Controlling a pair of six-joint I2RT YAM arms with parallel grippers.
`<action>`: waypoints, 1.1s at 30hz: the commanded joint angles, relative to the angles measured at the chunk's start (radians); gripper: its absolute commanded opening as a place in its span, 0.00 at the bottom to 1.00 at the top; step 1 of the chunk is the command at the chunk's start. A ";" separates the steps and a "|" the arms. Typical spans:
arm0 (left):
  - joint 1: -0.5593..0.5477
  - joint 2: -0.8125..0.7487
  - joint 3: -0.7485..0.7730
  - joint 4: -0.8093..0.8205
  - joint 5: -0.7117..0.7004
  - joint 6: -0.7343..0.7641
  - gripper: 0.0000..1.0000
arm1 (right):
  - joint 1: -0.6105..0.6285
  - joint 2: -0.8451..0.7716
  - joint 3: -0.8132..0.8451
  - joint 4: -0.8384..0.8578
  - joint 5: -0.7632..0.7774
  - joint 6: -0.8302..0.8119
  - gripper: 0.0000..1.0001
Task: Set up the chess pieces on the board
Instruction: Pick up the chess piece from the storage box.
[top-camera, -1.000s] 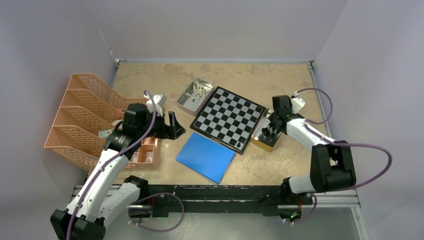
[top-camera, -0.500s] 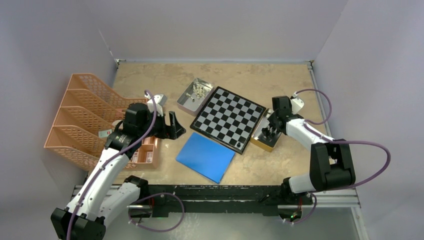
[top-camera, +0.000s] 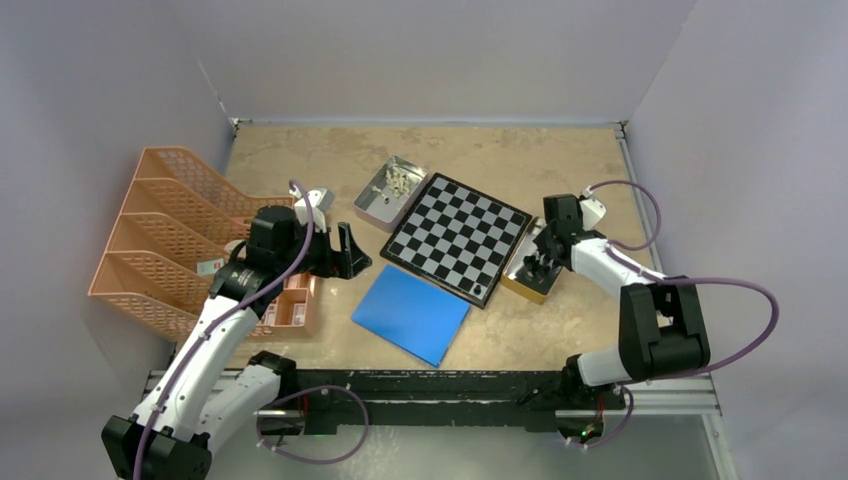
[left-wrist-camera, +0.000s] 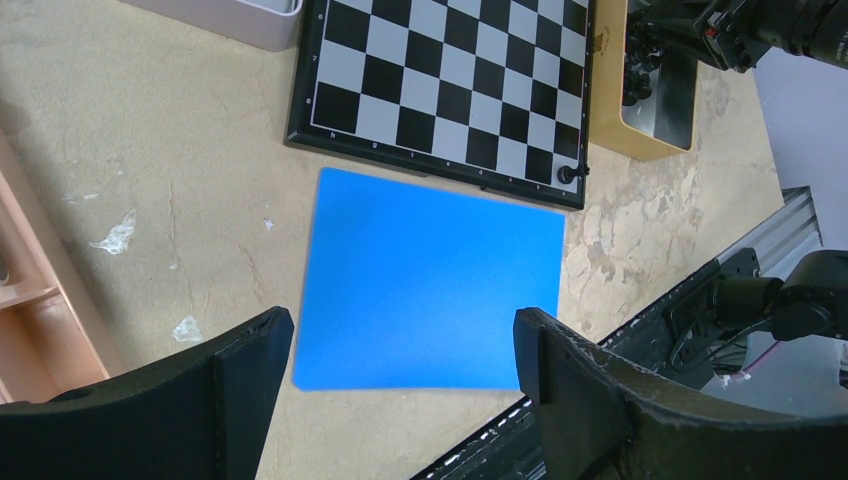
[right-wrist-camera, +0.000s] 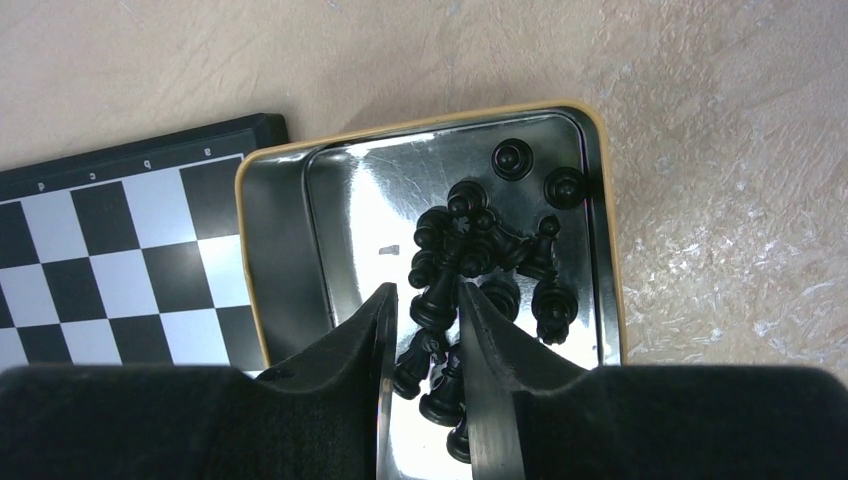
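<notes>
Right hand (right-wrist-camera: 426, 292) marginally narrower above black chess pieces (right-wrist-camera: 436, 303).

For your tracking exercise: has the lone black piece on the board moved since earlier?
No. The black piece stays on the same near-corner square of the board.

Black chess pieces (right-wrist-camera: 472, 245) lie, seemingly jumbled, beside board (right-wrist-camera: 120, 255).

The left arm reaches forward, its left gripper (left-wrist-camera: 400, 325) spread wide and holding nothing. The right arm bends inward, its right gripper (right-wrist-camera: 426, 295) pointing down (jaws narrow), over the black chess pieces (right-wrist-camera: 437, 305).
</notes>
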 joint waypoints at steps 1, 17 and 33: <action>-0.006 -0.001 0.005 0.027 0.011 0.002 0.81 | -0.005 0.007 -0.007 0.027 -0.008 0.009 0.32; -0.006 0.004 0.007 0.028 0.012 0.002 0.81 | -0.005 -0.004 -0.008 0.030 -0.028 -0.001 0.29; -0.006 0.002 0.007 0.027 0.013 0.000 0.81 | -0.005 -0.029 0.042 -0.074 -0.107 -0.002 0.35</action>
